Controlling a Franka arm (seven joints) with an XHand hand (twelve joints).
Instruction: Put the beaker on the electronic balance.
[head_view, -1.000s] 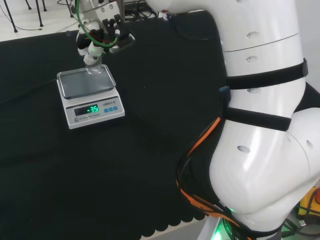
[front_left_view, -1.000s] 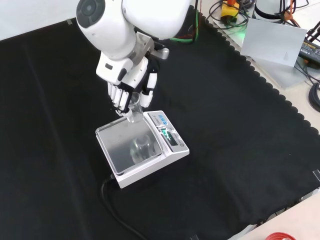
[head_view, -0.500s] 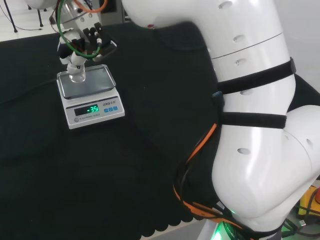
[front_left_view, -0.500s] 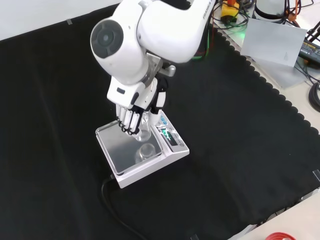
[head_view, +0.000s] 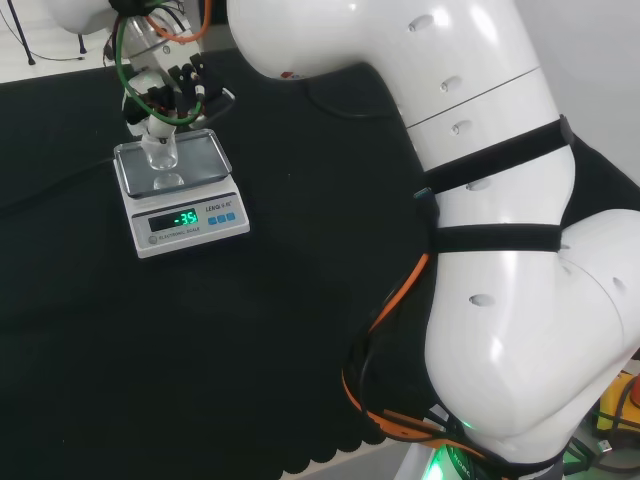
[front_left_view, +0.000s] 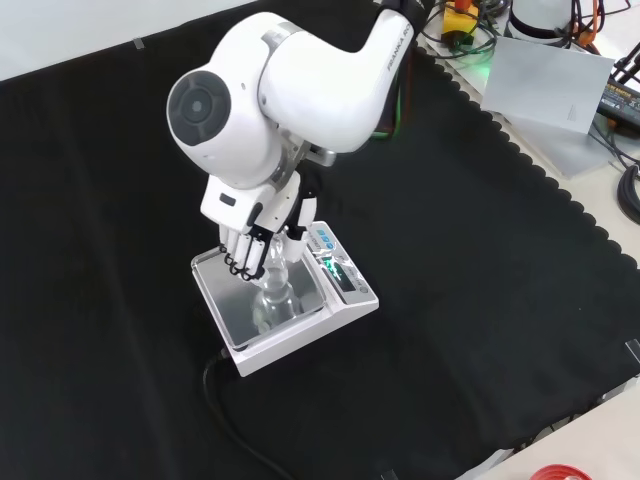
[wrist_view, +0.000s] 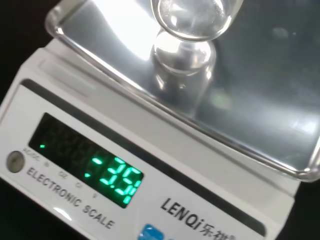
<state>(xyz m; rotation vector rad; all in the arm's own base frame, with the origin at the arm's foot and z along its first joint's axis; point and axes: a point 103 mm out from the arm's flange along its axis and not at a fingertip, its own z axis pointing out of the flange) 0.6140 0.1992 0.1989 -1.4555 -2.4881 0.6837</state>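
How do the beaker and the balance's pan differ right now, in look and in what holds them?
The beaker is clear glass, upright and narrow; the pan is flat, wide, mirror-like metal. The beaker is held in the hand, fingers curled round it; the pan rests on the white balance, untouched. Both are shiny.

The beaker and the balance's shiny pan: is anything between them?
Nothing. In the wrist view the beaker hangs above the bare pan, which shows only its reflection.
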